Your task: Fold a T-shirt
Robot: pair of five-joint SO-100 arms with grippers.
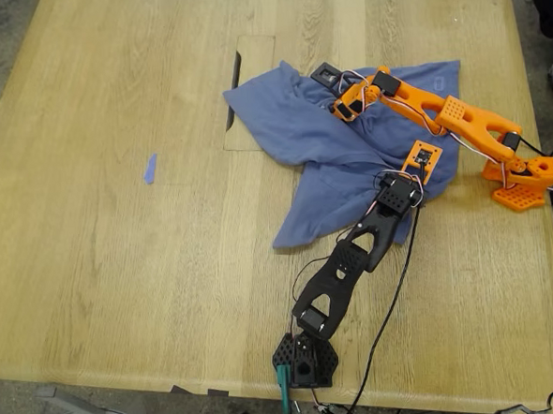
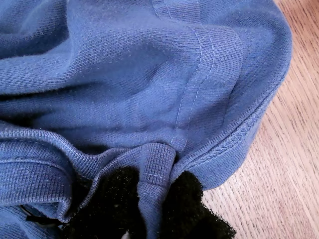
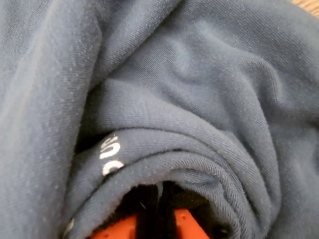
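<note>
We are mid-fold, both arms buried in the T-shirt (image 1: 348,156), which lies crumpled on the worktop (image 1: 118,226) toward the exterior view's right, one flap trailing down toward the near edge. My first gripper (image 2: 152,209), the one with black fingers (image 2: 189,206), is clamped on a hemmed fold of cloth at the shirt's edge, bare wood showing just beside it; that matches the black arm (image 1: 354,254) reaching in from the near edge in the exterior view. My second gripper (image 3: 157,214), with orange fingers (image 3: 187,224), is on the orange arm (image 1: 459,121) that comes in from the exterior view's right; a roll of fabric bearing white lettering (image 3: 110,157) sits right at its tips and seems pinched, though the cloth hides the tips. We judge this as the gathering stage: the shirt is bunched rather than flat, so the next move calls for both grips to hold firm while lifting and drawing the cloth out toward open wood so a clean fold line can form. Room is generous to the exterior view's left, where only a small blue tape strip (image 1: 150,168) and a rectangular hatch with a dark slot (image 1: 236,83) lie. To that view's right the orange base (image 1: 524,178) sits near the worktop's edge, so we would pull leftward.
</note>
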